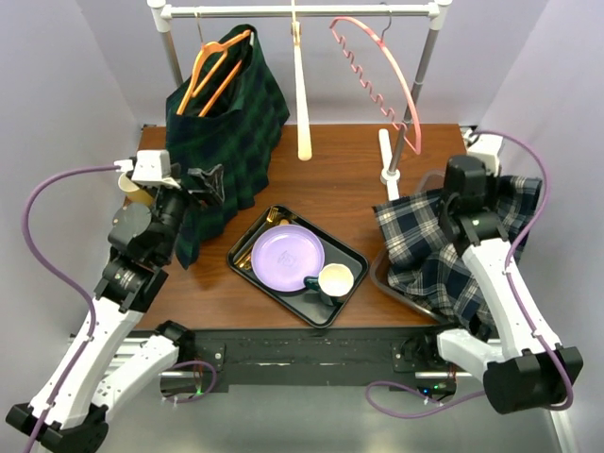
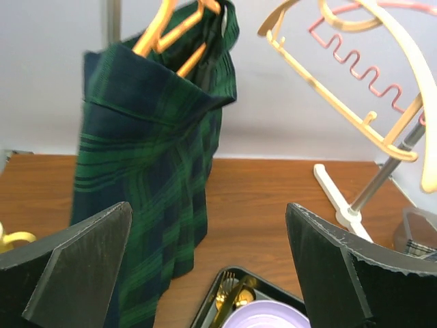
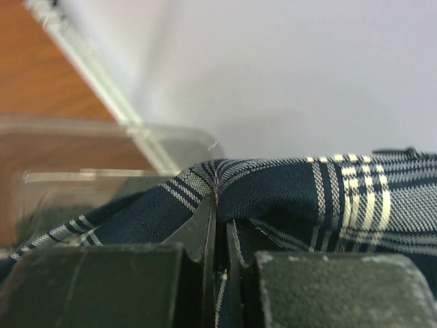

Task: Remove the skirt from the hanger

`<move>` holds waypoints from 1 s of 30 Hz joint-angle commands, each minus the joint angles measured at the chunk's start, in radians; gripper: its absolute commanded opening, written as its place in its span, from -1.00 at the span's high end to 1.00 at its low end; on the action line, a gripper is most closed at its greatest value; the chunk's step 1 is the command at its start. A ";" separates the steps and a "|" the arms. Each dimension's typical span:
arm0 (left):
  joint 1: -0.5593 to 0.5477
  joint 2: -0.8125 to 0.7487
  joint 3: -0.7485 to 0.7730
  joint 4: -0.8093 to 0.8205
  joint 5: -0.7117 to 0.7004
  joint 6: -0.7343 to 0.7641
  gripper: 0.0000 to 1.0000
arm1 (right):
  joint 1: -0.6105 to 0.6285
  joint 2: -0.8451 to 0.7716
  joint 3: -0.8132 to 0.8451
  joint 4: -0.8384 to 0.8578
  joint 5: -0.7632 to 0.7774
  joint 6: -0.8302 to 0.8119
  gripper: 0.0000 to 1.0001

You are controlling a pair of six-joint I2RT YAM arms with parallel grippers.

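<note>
Wooden table: a black tray sits at centre front. A clear plastic bin containing a navy plaid skirt sits at right. The rack's white foot stands at rear right. A yellow cup stands at the left edge. The hem of the green plaid skirt meets the tabletop at rear left.

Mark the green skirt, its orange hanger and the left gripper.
green skirt (image 2: 147,191), left wrist view, front panel below the waistband.
orange hanger (image 2: 153,33), left wrist view, its upper sloping arm.
left gripper (image 2: 208,208), left wrist view, midway between its open fingertips.

Bare tabletop between green skirt and stand
</note>
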 commanded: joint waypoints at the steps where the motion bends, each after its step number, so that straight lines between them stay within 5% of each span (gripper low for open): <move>1: 0.007 -0.065 -0.007 0.078 -0.061 0.037 -1.00 | -0.037 0.033 0.134 0.083 0.092 -0.054 1.00; 7: 0.007 -0.078 -0.031 0.078 -0.090 0.051 -1.00 | -0.038 0.030 0.107 0.181 0.089 -0.083 1.00; 11: 0.007 -0.072 -0.044 0.076 -0.108 0.054 -1.00 | -0.040 -0.032 0.052 -0.099 -0.223 0.406 1.00; 16: 0.007 -0.070 -0.045 0.078 -0.144 0.074 -1.00 | -0.038 -0.059 -0.255 -0.021 -0.538 0.668 1.00; 27: 0.007 -0.078 -0.054 0.078 -0.171 0.085 -1.00 | -0.040 0.145 -0.427 0.094 -0.506 0.719 1.00; 30: 0.007 -0.078 -0.054 0.078 -0.186 0.094 -1.00 | -0.040 0.185 -0.406 0.085 -0.503 0.715 0.83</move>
